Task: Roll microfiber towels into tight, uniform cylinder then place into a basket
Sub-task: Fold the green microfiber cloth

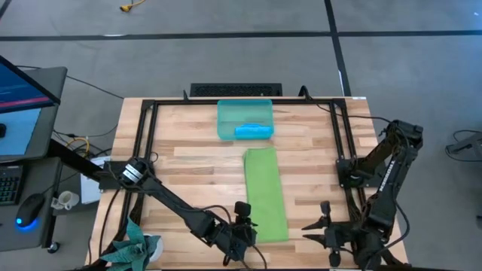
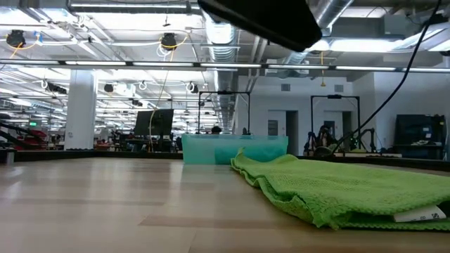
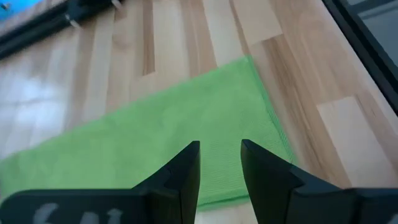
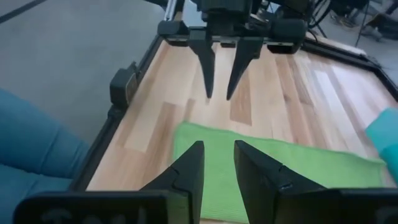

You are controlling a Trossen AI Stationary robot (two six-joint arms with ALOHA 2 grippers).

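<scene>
The lime green towel lies flat on the table as a long folded strip that runs from near to far; it also shows in the low view. The sky blue towel lies rolled inside the teal basket at the table's far middle. My left gripper hovers, open by a narrow gap, by the green towel's near left corner. My right gripper is open and empty to the right of the towel's near end, pointing toward the towel.
A black frame runs round the table's edges. A dark teal cloth lies at the near left corner. A white tag sticks out of the green towel's near end. Bare wood lies left and right of the strip.
</scene>
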